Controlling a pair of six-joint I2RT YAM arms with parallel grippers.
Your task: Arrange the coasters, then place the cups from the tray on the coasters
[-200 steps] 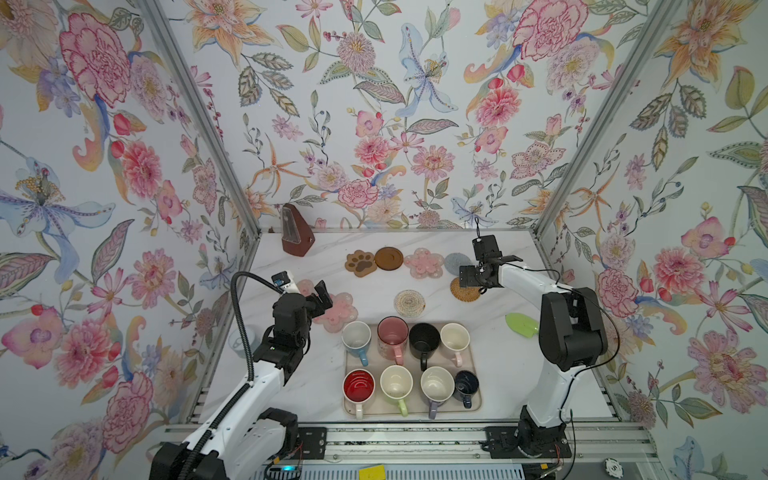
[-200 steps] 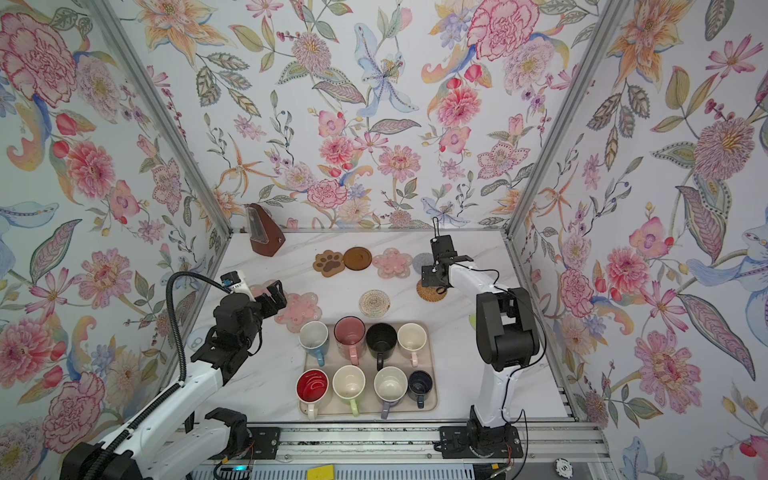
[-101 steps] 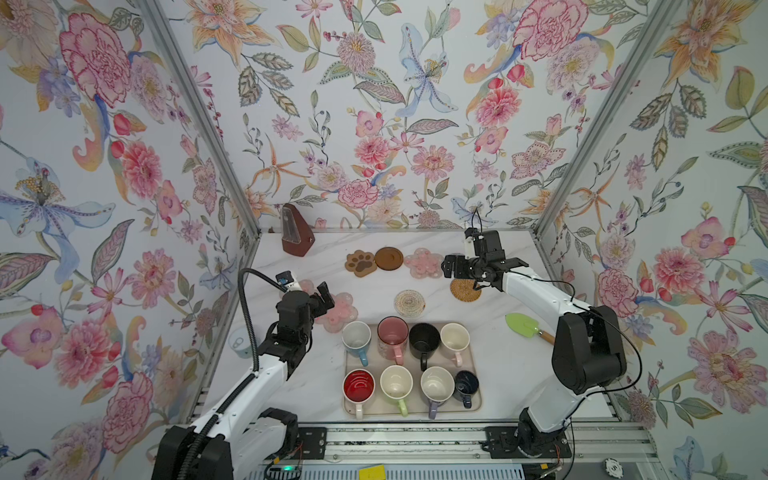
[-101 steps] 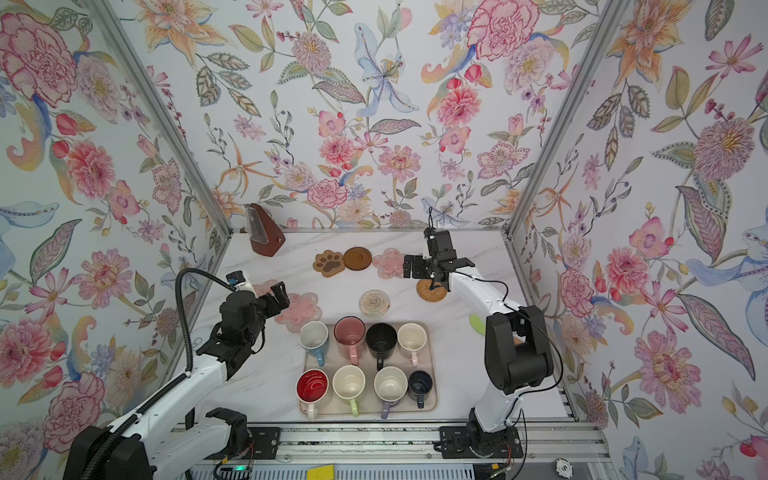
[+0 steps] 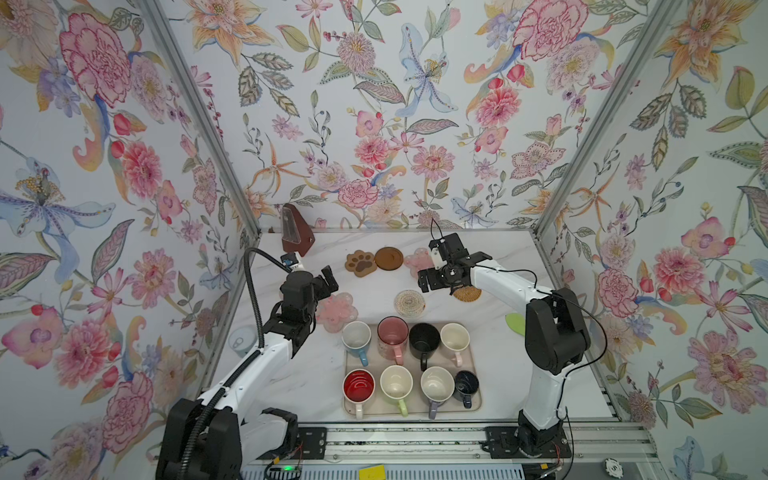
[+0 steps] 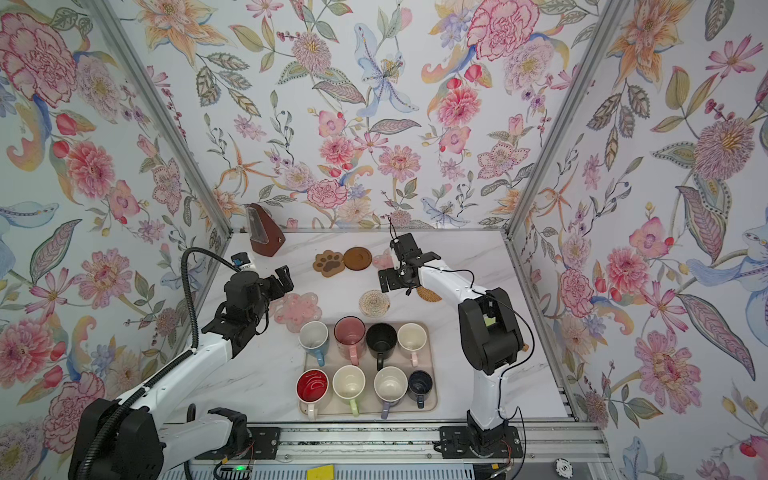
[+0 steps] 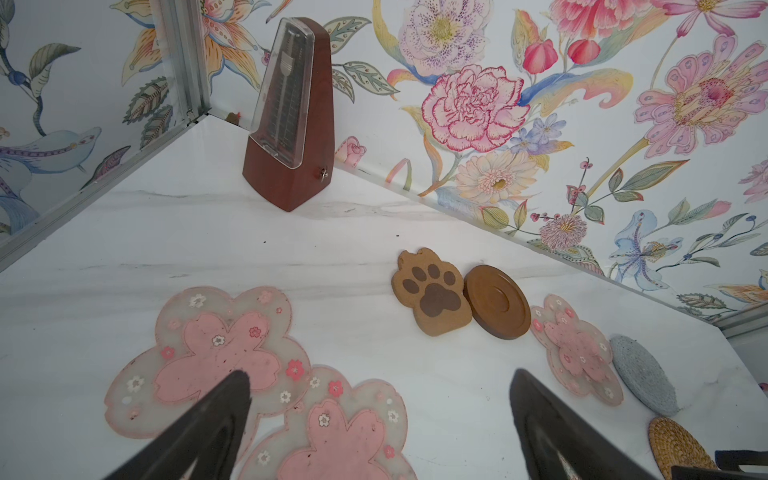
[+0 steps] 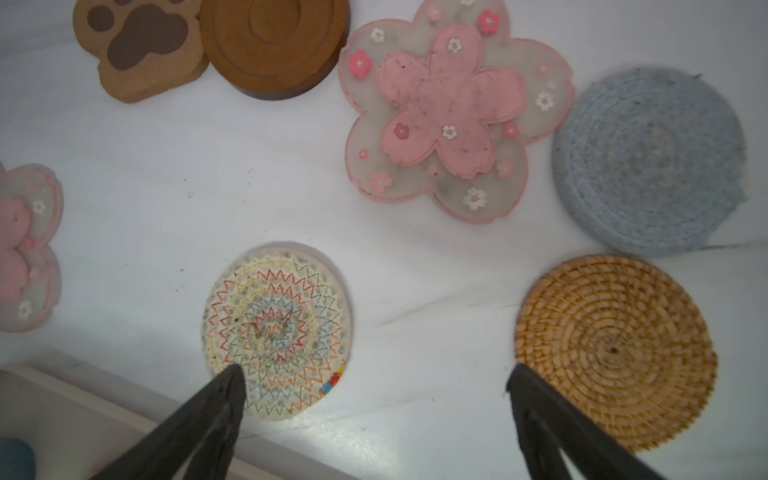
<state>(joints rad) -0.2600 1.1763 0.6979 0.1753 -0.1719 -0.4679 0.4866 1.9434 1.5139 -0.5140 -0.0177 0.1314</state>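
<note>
The beige tray [image 5: 415,413] at the front holds several cups, among them a red-inside mug [image 5: 358,385] and a black mug [image 5: 424,338]. The coasters lie behind it: brown paw [image 5: 360,263], dark brown disc [image 5: 388,258], pink flower [image 8: 453,112], white woven [image 5: 409,302], tan woven [image 5: 467,294], grey-blue round [image 8: 650,162]. Two overlapping pink flowers [image 5: 336,309] lie to the left. My left gripper [image 5: 328,280] hangs open above those two flowers [image 7: 208,353], holding nothing. My right gripper [image 5: 430,281] is open and empty, between the white woven [image 8: 276,328] and tan woven [image 8: 615,349] coasters.
A brown metronome [image 5: 297,230] stands at the back left corner. A small white can [image 5: 242,340] sits by the left wall. A flat green thing [image 5: 515,324] lies right of the tray, behind my right arm. Flowered walls close in three sides.
My right gripper has swung left, from over the tan woven coaster toward the white woven one. My left gripper has shifted slightly toward the back. Both stay open.
</note>
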